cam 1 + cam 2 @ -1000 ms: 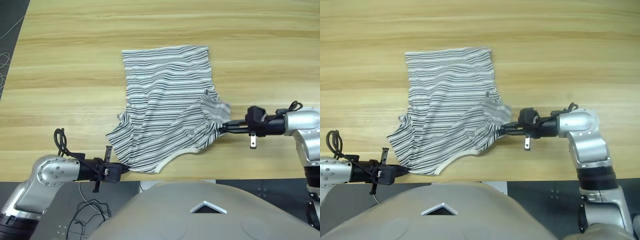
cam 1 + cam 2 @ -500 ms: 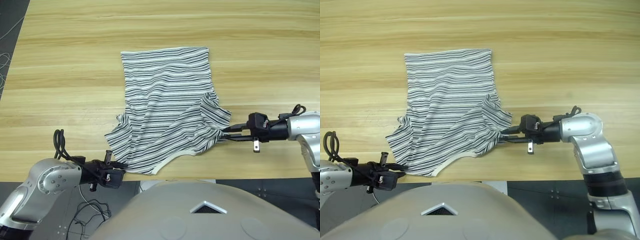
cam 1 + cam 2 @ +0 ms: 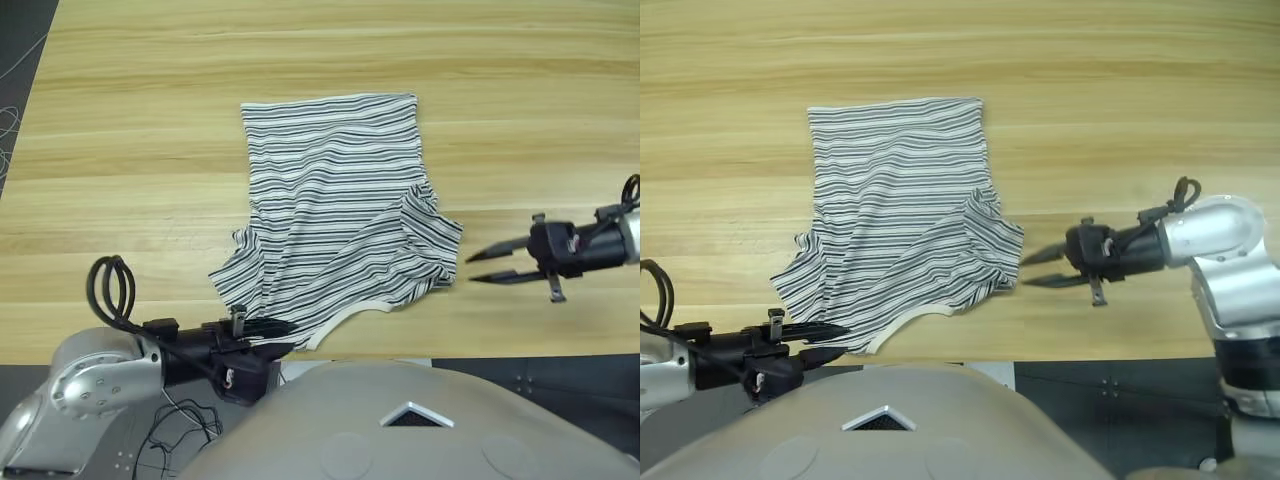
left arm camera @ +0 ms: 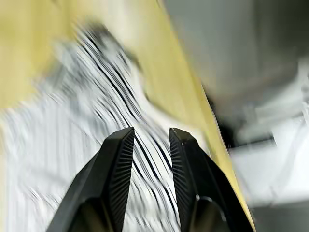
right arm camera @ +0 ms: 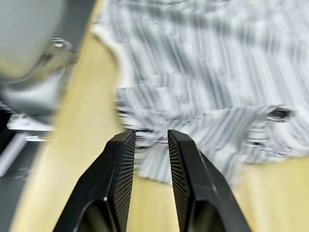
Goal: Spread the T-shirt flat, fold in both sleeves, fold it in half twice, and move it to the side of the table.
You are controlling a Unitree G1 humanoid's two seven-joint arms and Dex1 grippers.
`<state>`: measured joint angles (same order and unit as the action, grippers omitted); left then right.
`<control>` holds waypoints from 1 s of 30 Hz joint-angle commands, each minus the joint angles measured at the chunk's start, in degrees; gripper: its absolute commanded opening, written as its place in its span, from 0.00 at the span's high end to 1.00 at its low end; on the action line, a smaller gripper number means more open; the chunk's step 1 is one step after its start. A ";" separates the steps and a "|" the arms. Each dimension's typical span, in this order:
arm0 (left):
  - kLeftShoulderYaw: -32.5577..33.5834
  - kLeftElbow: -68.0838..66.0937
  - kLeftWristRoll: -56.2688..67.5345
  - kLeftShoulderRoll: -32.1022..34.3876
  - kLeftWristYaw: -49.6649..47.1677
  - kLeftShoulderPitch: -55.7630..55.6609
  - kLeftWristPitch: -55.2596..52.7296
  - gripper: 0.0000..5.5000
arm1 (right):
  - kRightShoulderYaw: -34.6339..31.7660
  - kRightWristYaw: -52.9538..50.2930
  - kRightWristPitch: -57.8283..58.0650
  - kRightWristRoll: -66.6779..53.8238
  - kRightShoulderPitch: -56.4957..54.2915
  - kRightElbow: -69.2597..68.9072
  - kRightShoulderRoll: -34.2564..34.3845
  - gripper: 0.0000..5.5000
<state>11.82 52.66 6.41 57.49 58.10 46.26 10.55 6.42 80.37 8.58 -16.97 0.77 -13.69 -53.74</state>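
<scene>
A black-and-white striped T-shirt lies on the wooden table. Its far part is flat, while its near part is rumpled, with bunched folds at the near left and right. My left gripper hovers open at the table's front edge, over the shirt's near hem, with nothing between its fingers. The left wrist view shows striped cloth beyond the left gripper. My right gripper is open, a short way to the right of the shirt and apart from it. The right wrist view looks past the right gripper at the crumpled stripes.
Bare wood stretches beyond the shirt and to both sides of it. The table's front edge runs just below the left gripper. Dark floor with thin cables lies past the table's left end.
Both grippers have let go of the shirt and opened. The right one drew back to the right; the left one swung right along the front edge. The shirt's near part settled.
</scene>
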 commanded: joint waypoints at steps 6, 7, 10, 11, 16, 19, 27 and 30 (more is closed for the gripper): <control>-13.42 -14.57 2.63 -5.45 -0.91 -21.78 -4.38 0.76 | 4.59 -8.05 -4.65 8.31 1.48 3.98 3.31 0.78; -16.48 -19.38 -0.73 -7.57 -1.98 -25.93 -3.48 0.76 | 5.22 -8.26 -5.22 8.91 1.52 4.25 3.42 0.78; -22.77 -30.56 -6.10 -11.82 -2.32 -34.84 -2.11 0.76 | 6.42 -9.24 -6.87 10.48 0.94 5.31 4.21 0.78; -24.01 -33.22 -6.62 -12.98 -2.32 -36.64 -1.73 0.76 | 6.54 -10.00 -6.86 10.72 0.38 5.79 4.91 0.78; -26.60 -38.83 -8.55 -15.03 -3.32 -38.92 0.23 0.76 | 8.94 -13.23 -7.98 14.24 -1.97 10.17 7.84 0.78; -27.52 -41.52 -10.10 -15.70 -4.15 -39.29 1.30 0.76 | 10.66 -16.44 -9.19 18.31 -3.86 15.74 9.51 0.78; -29.99 -43.12 -14.45 -16.01 -6.44 -37.52 2.21 0.76 | 13.85 -14.14 -13.00 24.08 -1.99 22.54 1.73 0.78; -30.24 -43.58 -16.47 -15.80 -7.61 -37.03 2.17 0.76 | 11.02 -7.80 -12.63 18.47 2.19 18.24 -5.56 0.78</control>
<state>-18.10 9.40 -8.29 41.23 51.57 8.92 12.56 17.09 67.26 -6.14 1.79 -3.00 4.78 -53.48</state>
